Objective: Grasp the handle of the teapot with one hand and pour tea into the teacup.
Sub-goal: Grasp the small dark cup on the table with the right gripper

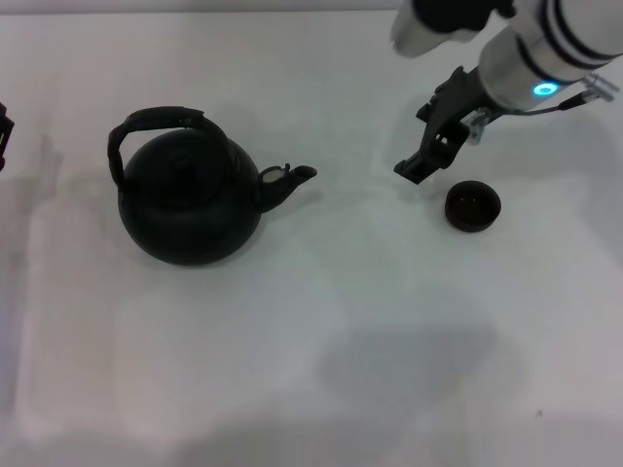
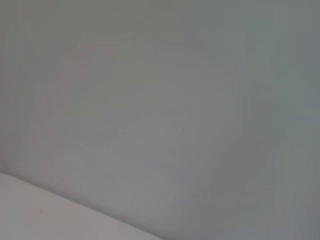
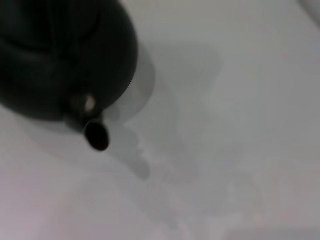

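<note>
The matte black teapot (image 1: 188,199) stands upright on the white table at the left of centre, its spout (image 1: 288,181) pointing right. Its arched handle (image 1: 156,121) stands over the lid. The tiny dark teacup (image 1: 473,206) sits to the right, well apart from the spout. My right gripper (image 1: 421,165) hangs just up and left of the teacup, holding nothing, between cup and spout. The right wrist view shows the teapot (image 3: 60,50) and its spout (image 3: 95,134). My left gripper (image 1: 4,131) shows only as a dark sliver at the far left edge.
The white table (image 1: 321,350) carries only faint shadows and creases. The left wrist view shows only a plain pale surface (image 2: 160,120).
</note>
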Robot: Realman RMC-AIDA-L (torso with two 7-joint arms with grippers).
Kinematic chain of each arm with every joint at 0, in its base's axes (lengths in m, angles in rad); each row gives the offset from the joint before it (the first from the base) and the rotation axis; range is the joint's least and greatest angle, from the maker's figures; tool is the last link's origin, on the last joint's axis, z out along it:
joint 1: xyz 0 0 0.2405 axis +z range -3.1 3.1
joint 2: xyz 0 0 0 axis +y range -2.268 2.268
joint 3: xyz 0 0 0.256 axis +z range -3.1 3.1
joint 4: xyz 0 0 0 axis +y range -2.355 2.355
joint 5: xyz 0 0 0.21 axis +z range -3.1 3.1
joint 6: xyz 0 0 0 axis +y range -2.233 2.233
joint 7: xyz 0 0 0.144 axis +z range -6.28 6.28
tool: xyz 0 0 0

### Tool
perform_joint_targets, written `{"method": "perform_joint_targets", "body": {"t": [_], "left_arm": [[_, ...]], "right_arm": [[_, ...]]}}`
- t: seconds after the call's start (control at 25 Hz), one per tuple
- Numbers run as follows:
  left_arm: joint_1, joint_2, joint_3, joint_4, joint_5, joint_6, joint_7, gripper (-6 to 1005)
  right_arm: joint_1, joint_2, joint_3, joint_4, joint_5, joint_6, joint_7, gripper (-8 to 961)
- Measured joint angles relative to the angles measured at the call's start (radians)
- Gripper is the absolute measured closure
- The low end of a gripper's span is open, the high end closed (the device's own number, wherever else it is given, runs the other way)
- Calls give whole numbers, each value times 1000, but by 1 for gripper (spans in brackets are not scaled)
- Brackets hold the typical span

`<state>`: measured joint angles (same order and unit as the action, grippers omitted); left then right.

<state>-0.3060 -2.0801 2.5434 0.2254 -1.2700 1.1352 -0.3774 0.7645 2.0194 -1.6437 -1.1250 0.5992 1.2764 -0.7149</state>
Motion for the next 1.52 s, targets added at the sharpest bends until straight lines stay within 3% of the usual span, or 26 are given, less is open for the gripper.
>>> {"method": "perform_joint_targets", "body": {"t": [0.68, 1.52], "left_arm": [[1, 0, 0, -8, -1, -5, 0, 170], [-2, 0, 0, -9, -2, -8, 0, 170]], "right_arm": [[21, 6, -74, 121, -25, 10, 85, 142], [-4, -1, -73, 127, -77, 42, 102, 167]]}}
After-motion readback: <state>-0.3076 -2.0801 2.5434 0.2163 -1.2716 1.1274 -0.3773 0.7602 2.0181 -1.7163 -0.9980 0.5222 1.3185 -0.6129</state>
